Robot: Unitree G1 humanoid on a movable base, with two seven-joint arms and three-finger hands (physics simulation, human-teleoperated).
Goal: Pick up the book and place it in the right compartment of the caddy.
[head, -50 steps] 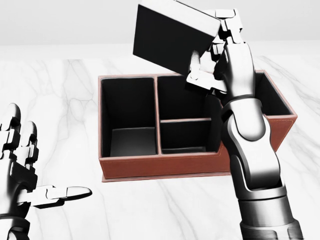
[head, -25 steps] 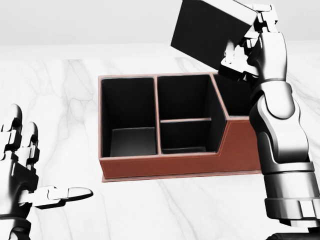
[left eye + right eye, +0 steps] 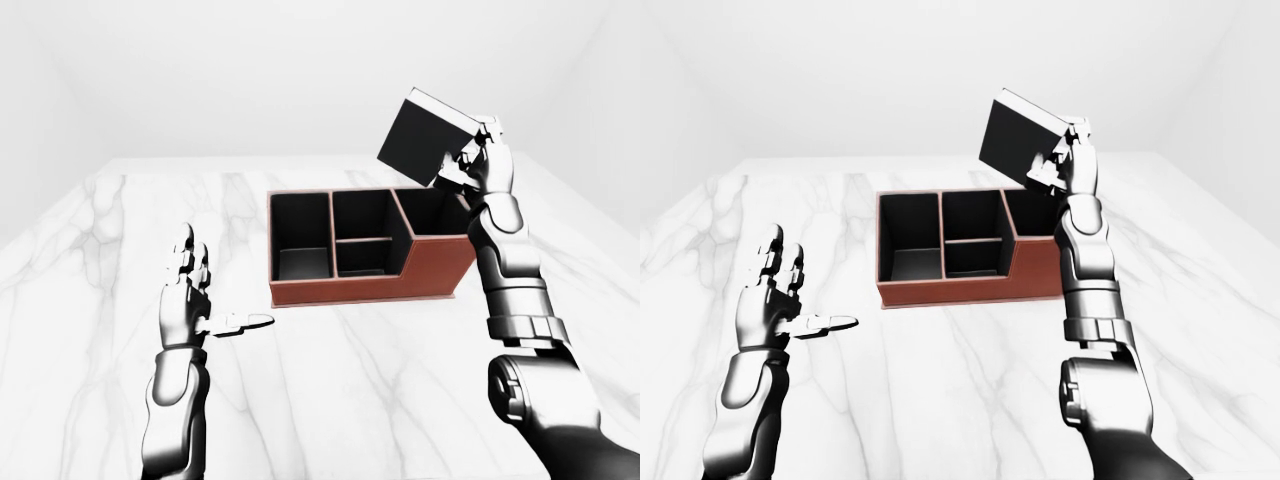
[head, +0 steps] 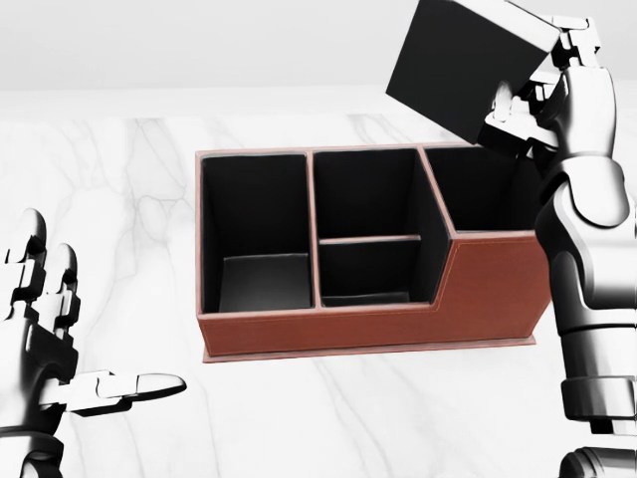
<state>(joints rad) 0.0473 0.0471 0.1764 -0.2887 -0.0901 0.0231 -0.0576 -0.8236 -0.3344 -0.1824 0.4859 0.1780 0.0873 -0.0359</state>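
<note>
A black book (image 4: 460, 62) hangs tilted in the air above the right end of the caddy, with my right hand (image 4: 532, 95) shut on its right edge. The red-brown caddy (image 4: 368, 321) stands on the marble table; its tall right compartment (image 4: 481, 189) lies just below the book and holds nothing I can see. My left hand (image 4: 60, 344) is open at the lower left of the head view, thumb pointing right, well apart from the caddy.
The caddy also has a deep left compartment (image 4: 256, 229) and two small middle ones (image 4: 368, 224), all dark inside. The white marble table (image 3: 120, 230) spreads wide on all sides under plain white walls.
My right hand has carried the book rightward, from above the middle compartments to above the right one. The left hand has stayed put.
</note>
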